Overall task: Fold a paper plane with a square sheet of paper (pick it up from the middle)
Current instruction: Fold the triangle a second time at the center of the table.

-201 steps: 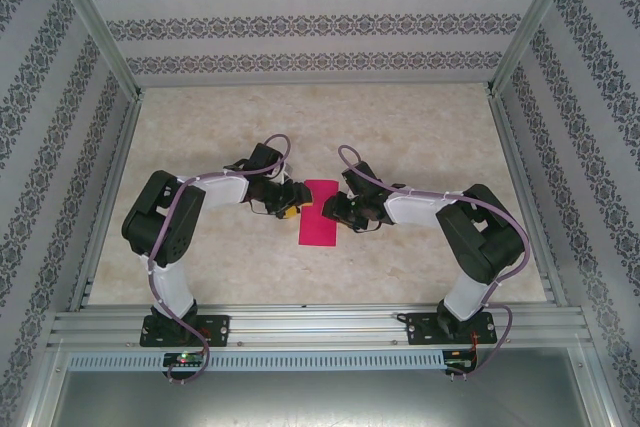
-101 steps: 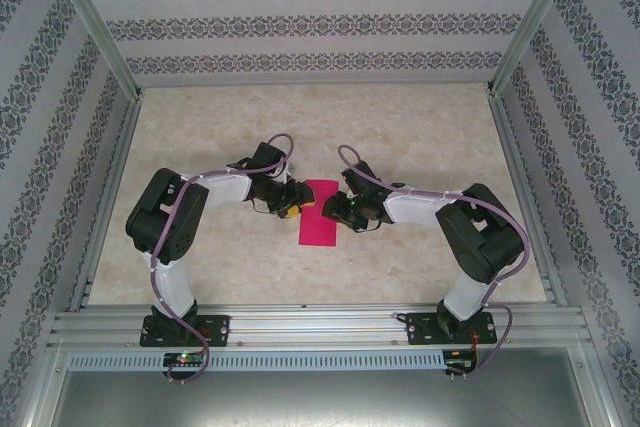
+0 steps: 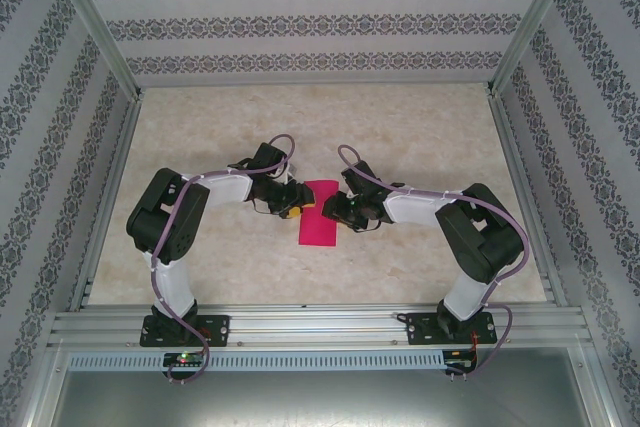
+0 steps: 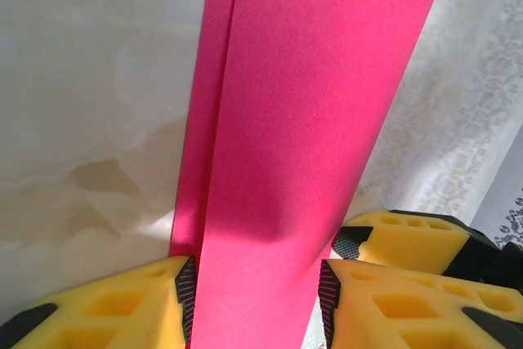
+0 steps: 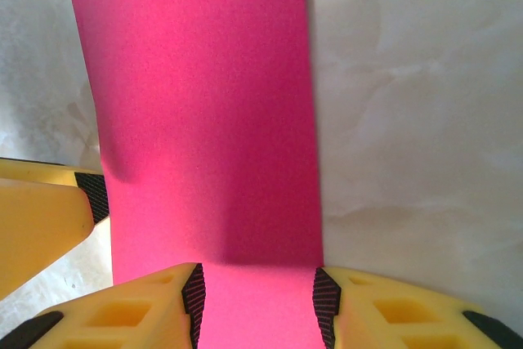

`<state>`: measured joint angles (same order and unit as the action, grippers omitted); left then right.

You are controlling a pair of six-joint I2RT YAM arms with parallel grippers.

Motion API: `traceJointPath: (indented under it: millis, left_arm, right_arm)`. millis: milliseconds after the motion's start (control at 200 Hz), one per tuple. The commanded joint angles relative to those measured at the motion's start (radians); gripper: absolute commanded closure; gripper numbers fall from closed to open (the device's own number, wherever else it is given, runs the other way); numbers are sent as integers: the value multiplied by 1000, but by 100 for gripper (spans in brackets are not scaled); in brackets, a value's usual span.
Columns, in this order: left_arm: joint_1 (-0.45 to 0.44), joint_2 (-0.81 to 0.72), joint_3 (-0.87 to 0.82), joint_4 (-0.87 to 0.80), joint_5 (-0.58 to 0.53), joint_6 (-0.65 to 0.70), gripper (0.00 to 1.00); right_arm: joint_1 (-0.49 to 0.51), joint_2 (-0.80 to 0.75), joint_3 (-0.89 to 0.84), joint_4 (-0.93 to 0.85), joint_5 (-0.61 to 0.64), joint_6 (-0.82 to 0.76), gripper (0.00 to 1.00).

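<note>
The square sheet of paper [image 3: 318, 215] is magenta-pink and lies folded into a narrow strip at mid-table, between the two arms. My left gripper [image 3: 296, 205] meets it from the left and my right gripper [image 3: 338, 211] from the right. In the left wrist view the paper [image 4: 294, 120] runs between the left gripper's [image 4: 257, 292] pads; its top layer bows up off the lower one. In the right wrist view the paper [image 5: 204, 120] spans the right gripper's [image 5: 257, 300] gap, the right-hand pad at its long edge and the left-hand pad over the paper. No paper plane shape is formed.
The marble-patterned tabletop [image 3: 420, 137] is bare around the paper. Patterned walls and metal posts [image 3: 95, 22] enclose it on three sides. The other gripper's yellow finger [image 4: 400, 239] shows close by in the left wrist view, and likewise a yellow finger [image 5: 41, 210] in the right wrist view.
The left gripper has edged slightly right toward the paper and its jaws have narrowed a little. The right arm and the paper have stayed put.
</note>
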<state>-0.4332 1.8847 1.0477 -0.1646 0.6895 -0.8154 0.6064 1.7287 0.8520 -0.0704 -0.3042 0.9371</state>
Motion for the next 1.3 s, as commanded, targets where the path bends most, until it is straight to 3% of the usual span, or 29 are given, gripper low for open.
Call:
traceJointPath:
  millis: [0,215,565,874,1064,1294]
  left_arm:
    - [-15,-35,11,2,21,20,54]
    - [-12,-56,-14,65,34,-11,53]
    - [9,-36,-100,339,119,-164,51]
    - [39,-5,-121,479,159,-220,45]
    - [50,29,-99,503,188,-235,44]
    - [50,0,-114,393,180,-200,49]
  right_arm:
    - [12,72,-21,-31,41,-8,55]
    - [10,66,-24,-31,40,-11,54]
    - [3,49,-53,20,29,-1,54]
    - [-5,49,-62,34,21,5,53]
    - [-4,46,-63,40,18,5,53]
    - [-2,-28,-102,146,0,3,49]
